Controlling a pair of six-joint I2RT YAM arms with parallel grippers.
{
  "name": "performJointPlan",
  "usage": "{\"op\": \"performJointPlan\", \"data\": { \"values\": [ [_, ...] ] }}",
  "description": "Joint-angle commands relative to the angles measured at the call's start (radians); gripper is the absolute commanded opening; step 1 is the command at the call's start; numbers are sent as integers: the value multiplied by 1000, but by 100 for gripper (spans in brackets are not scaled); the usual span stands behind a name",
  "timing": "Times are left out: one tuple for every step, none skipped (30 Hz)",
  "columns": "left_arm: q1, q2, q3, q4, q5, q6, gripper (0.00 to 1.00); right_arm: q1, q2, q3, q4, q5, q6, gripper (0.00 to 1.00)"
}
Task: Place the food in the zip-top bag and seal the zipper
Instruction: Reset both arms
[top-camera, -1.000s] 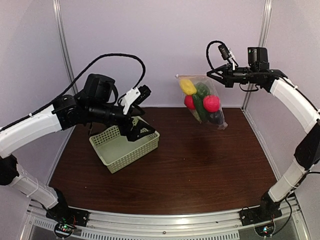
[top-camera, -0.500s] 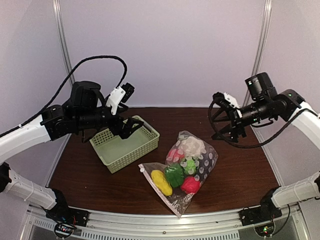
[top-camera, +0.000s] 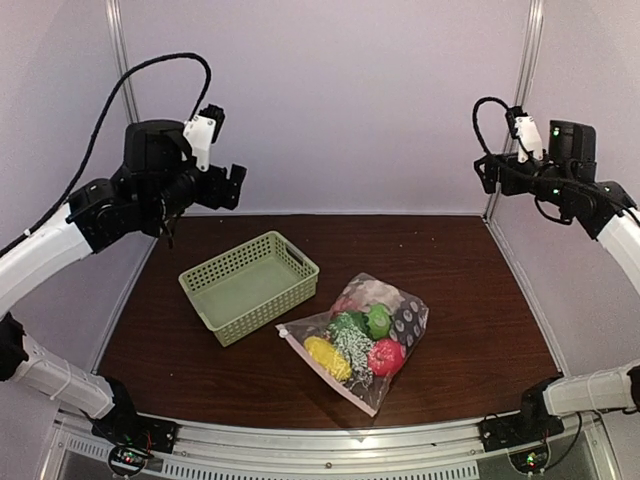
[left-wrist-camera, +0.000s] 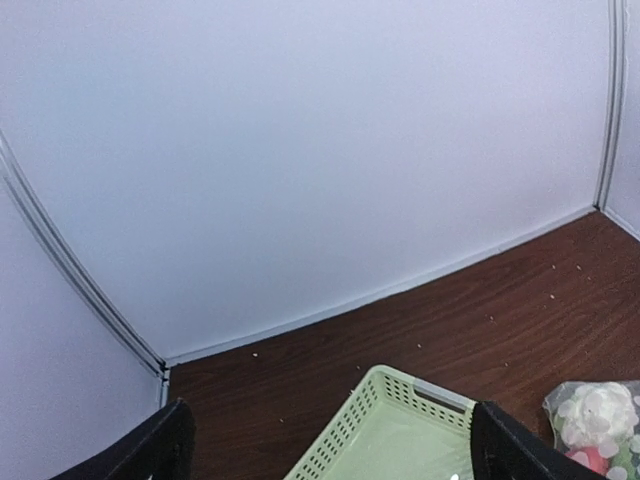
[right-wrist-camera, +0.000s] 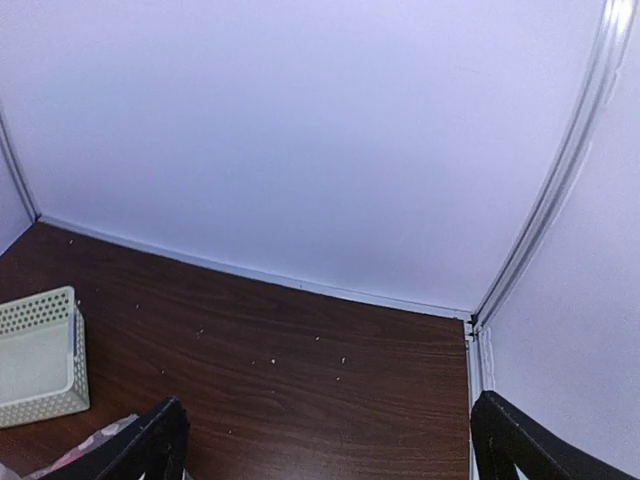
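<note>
The zip-top bag (top-camera: 408, 322) is glossy clear plastic, the table (top-camera: 470, 300) smooth wood-grain.

Left end effector (top-camera: 236, 186) and right end effector (top-camera: 484, 172) hover high, jaws wide.

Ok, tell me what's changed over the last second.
The right gripper let go of the zip-top bag, which dropped from mid-air at the back to the front of the table, food inside. The left gripper lifted up and away from the basket. The basket stayed put.

Bright, even, diffuse light; shadows on the table (top-camera: 470, 330) are faint. Wrist views bow the wall rail (left-wrist-camera: 85, 285) near the edges.
</note>
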Motion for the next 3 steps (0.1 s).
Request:
{"op": "performJointPlan", "data": {
  "values": [
    [19, -7, 122, -5, -142, 80, 98, -2, -43, 95, 94, 218, 97, 99],
    [21, -17, 119, 14, -152, 108, 98, -2, -46, 99, 93, 221, 79, 99],
    [23, -32, 101, 36, -160, 117, 98, -2, -44, 98, 87, 227, 59, 100]
  ]
}}
